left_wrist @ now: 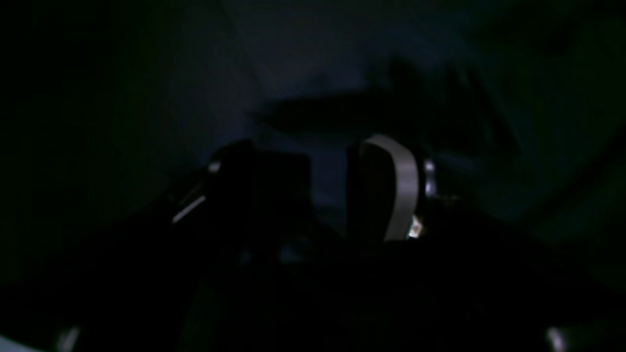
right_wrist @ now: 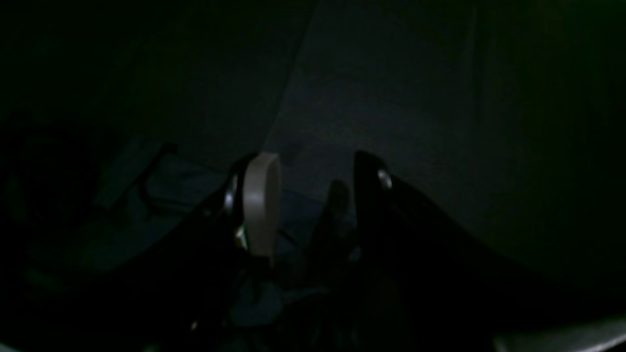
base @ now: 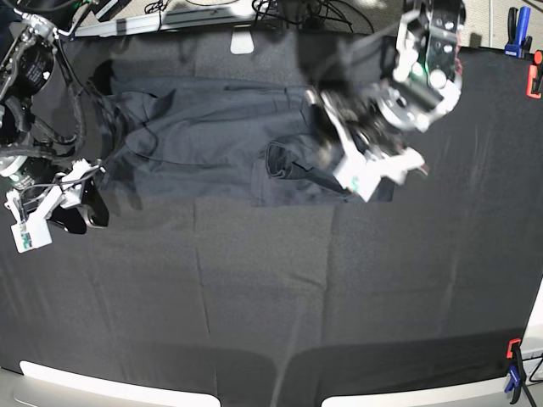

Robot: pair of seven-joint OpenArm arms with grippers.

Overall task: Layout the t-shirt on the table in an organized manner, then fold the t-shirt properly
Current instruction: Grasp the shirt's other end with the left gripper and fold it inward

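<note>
table (base: 254, 297): wide black cloth surface, mostly bare.
t-shirt (base: 195, 136): lies at the far side, spread sideways, one end bunched under the left arm.
feel: looks soft, light, limp; i'd take it by a hem or sleeve edge.
left claw (base: 373, 174): over the bunched end, jaws apart, holding nothing i can see.
right claw (base: 81, 208): beside the shirt, half open, empty.

Black fabric-covered worktop (base: 254, 297), faintly creased, clamps (base: 517, 30) at its corners; a dark, wrinkled t-shirt (base: 204, 127) lies spread across its far half
</note>
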